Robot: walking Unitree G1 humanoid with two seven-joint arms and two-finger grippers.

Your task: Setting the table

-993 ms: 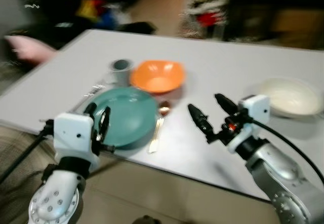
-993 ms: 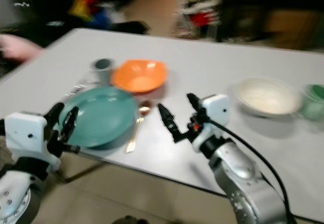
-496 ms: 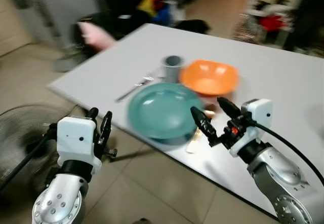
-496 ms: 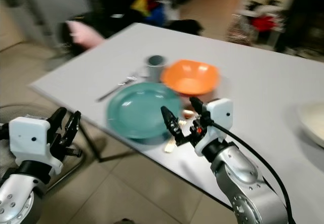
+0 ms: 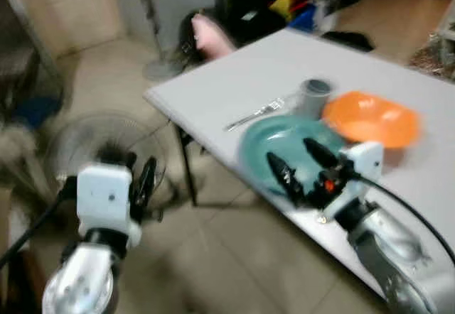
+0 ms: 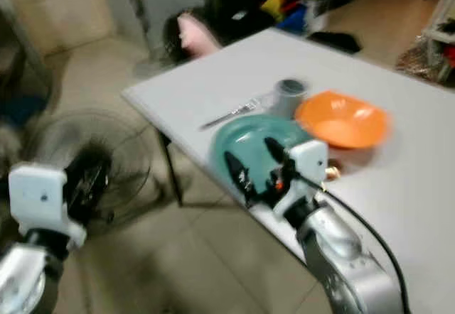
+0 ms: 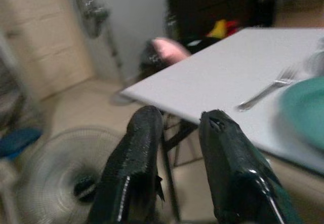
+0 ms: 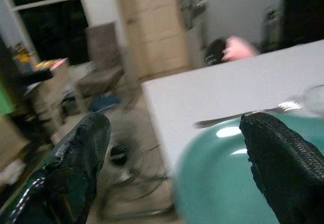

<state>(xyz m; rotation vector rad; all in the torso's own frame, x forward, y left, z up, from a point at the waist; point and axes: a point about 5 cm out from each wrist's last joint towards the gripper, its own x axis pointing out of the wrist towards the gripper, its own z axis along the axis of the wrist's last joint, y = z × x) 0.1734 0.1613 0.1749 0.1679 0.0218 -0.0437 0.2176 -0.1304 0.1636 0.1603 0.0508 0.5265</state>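
Blur is spread over both eye views, yet the white table (image 5: 234,79) is made out with its place setting near the corner: a teal plate (image 5: 284,147), a fork (image 5: 254,114) just beside it, a grey cup (image 5: 315,97) behind it and an orange bowl (image 5: 372,117) next to the cup. A spoon (image 6: 333,172) is glimpsed past the right arm in the right eye view, partly hidden.

A floor fan (image 7: 53,171) is shown closely in the left wrist view, below the table's corner, along with a second, standing fan (image 7: 93,16) by the wall; a pink object (image 7: 169,48) lies beyond the table.

The right gripper (image 5: 298,163) is held over the near edge of the plate with its fingers (image 8: 76,158) spread wide and nothing between them. The left gripper (image 5: 138,179) is held off the table, above the fan on the tiled floor, well apart from the setting; its fingers (image 7: 136,163) are parted by a narrow gap and hold nothing.
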